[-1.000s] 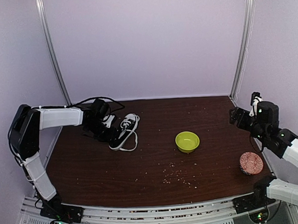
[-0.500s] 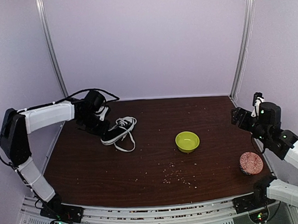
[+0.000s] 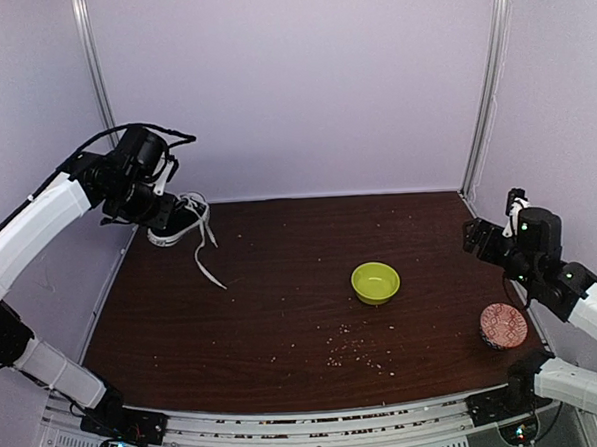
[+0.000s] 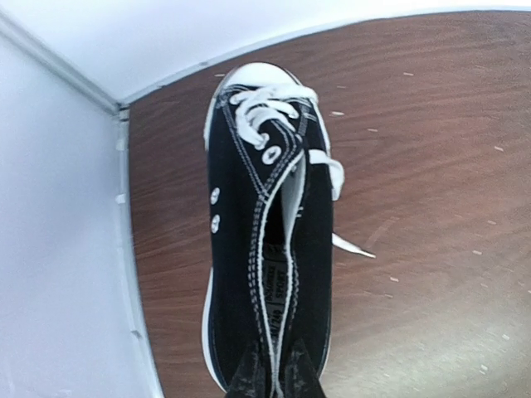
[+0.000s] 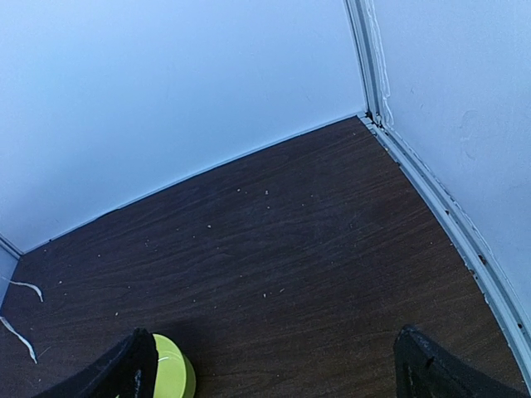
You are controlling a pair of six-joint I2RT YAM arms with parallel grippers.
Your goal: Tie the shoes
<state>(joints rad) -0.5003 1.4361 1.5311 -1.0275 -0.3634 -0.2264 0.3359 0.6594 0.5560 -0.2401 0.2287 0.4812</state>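
Note:
The black sneaker (image 3: 178, 221) with its white toe cap hangs in the air over the table's far left corner. My left gripper (image 3: 158, 208) is shut on its heel end. In the left wrist view the shoe (image 4: 249, 215) points away from the gripper (image 4: 276, 377), whose two dark fingertips (image 4: 249, 375) pinch the collar together. The white laces (image 3: 206, 256) dangle loose and untied down toward the table. Two lace ends (image 5: 20, 338) show at the left edge of the right wrist view. My right gripper (image 3: 476, 232) hovers at the right side, open and holding nothing (image 5: 278, 373).
A lime green bowl (image 3: 376, 282) (image 5: 172, 371) sits right of the table's middle. A round pink patterned container (image 3: 503, 325) stands near the right edge by the right arm. Pale crumbs (image 3: 350, 349) are scattered in front of the bowl. Metal posts (image 3: 100, 104) rise at both back corners.
The left gripper closed on the shoe and lifted it off the table, up and toward the back left corner. The laces now hang free. The right arm barely moved.

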